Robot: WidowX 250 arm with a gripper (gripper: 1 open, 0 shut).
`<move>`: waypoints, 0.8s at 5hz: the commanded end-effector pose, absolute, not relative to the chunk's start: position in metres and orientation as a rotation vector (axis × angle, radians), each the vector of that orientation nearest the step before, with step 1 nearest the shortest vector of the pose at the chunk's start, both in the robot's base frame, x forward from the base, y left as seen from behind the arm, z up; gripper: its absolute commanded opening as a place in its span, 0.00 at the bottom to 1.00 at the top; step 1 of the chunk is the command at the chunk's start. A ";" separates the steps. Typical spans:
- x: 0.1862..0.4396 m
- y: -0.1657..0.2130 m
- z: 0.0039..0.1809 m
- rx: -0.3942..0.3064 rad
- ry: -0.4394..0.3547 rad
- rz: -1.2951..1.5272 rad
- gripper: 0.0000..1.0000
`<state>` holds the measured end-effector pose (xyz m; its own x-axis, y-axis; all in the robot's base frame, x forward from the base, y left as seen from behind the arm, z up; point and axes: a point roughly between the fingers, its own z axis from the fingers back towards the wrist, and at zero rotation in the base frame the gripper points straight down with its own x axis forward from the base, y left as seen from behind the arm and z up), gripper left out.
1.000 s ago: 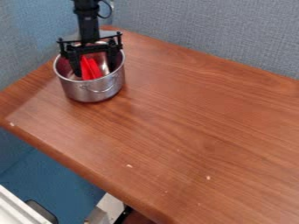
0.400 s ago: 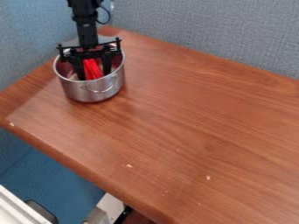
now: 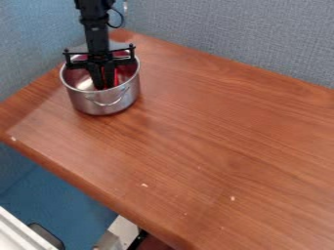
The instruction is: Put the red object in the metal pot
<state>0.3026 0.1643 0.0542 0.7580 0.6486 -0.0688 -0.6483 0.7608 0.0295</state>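
Note:
The metal pot (image 3: 104,98) stands on the table's far left corner. My gripper (image 3: 101,76) hangs straight down into it from above, with its black fingers drawn together and shut. The red object (image 3: 90,72) is inside the pot and shows as red patches beside the fingers. The fingers hide most of it. I cannot make out whether they pinch it.
The brown wooden table (image 3: 196,137) stretches right and toward the front from the pot. A blue-grey wall (image 3: 248,34) rises just behind the table. The table's left and front edges drop off to the floor.
The gripper's fingers, partly open in the pot a second ago, have drawn together inside it. The arm shifted slightly left. The pot has turned and shifted slightly.

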 end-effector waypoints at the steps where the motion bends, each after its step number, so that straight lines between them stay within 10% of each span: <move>1: 0.299 0.167 0.077 0.009 0.012 0.689 0.00; 4: 0.302 0.144 0.064 0.004 0.018 0.686 0.00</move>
<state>0.2974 0.1519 0.0519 0.7639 0.6432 -0.0523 -0.6429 0.7655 0.0251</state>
